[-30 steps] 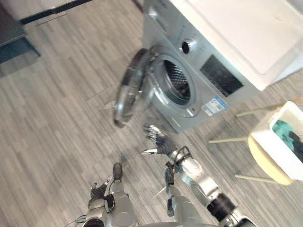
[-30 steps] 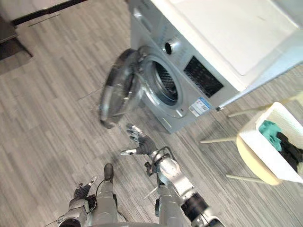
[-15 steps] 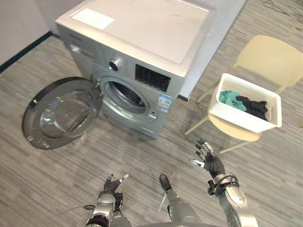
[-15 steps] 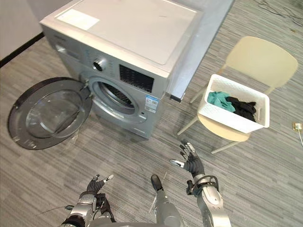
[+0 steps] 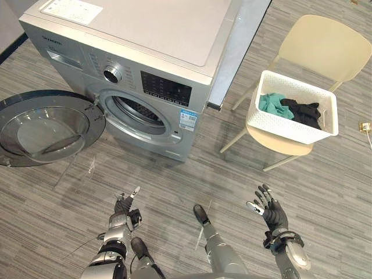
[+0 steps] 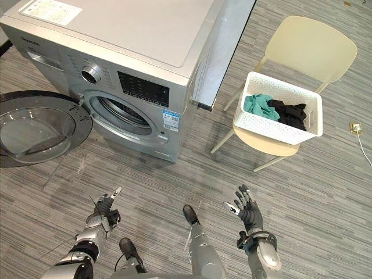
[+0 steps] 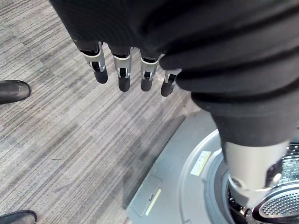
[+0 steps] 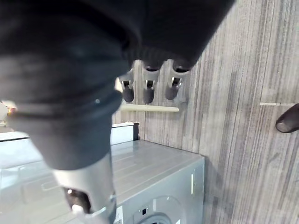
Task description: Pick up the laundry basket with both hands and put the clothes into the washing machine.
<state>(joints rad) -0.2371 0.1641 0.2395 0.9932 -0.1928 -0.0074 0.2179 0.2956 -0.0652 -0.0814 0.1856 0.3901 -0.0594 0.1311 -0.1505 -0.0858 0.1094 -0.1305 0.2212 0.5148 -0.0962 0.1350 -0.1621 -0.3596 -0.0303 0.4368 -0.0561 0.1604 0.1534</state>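
Grey wood-grain plank floor (image 5: 174,186), seen from above.

Nearest: left hand (image 5: 123,204) low over the floor, fingers straight and apart, holding nothing. In the left wrist view its fingers (image 7: 121,70) hang in a loose row above the planks, with the lower front of the machine past them.

Right hand (image 5: 272,214) raised over the floor on the right side, fingers spread, thumb apart from them, holding nothing. In the right wrist view its fingers (image 8: 148,88) are likewise uncurled. Both hands are well apart from the basket.

Further out, left: silver front-loading washing machine (image 5: 145,52). Its round glass door (image 5: 43,125) is swung fully open to the left. The drum opening (image 5: 136,113) is exposed; no cloth visible inside it.

Further out, right: white laundry basket (image 5: 279,125) resting on the seat of a pale yellow chair (image 5: 331,43), which stands just beside the machine's right side. The basket is upright. Inside lie a teal garment (image 5: 271,103) toward the machine and a black garment (image 5: 302,110) touching it on the far side.
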